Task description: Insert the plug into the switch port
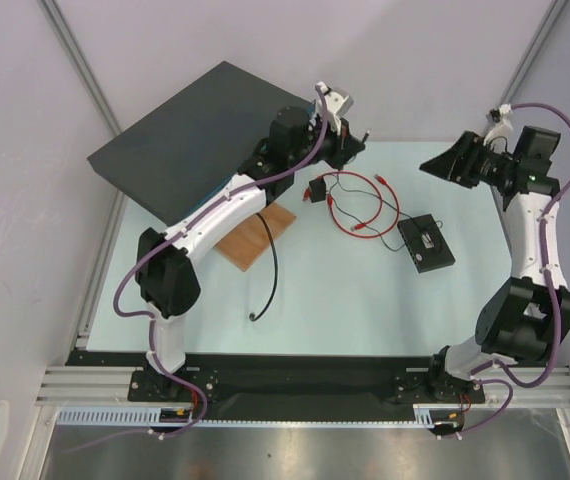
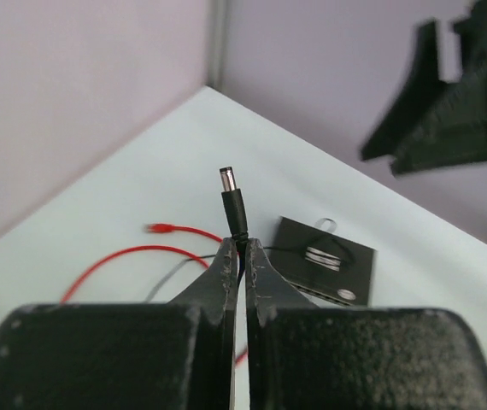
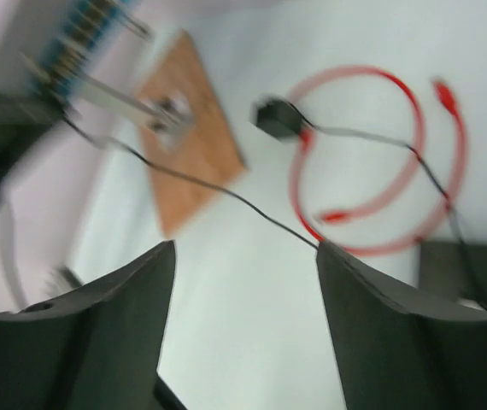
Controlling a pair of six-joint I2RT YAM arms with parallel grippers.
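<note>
Left gripper (image 2: 238, 249) pinched shut on slim black barrel plug with silver tip (image 2: 231, 198), tip up, clear of table. Right gripper (image 3: 245, 248) gaping, empty. Small flat black switch box (image 2: 333, 266) lies well apart. Level plug, line up with side socket, then push straight.

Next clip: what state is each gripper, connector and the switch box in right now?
left gripper: shut on the black barrel connector
black barrel connector: pinched, metal tip pointing up, off the table
right gripper: open, empty
red cable's plug: loose on the table, not inserted
switch box: flat on the table, neither gripper on it
</note>
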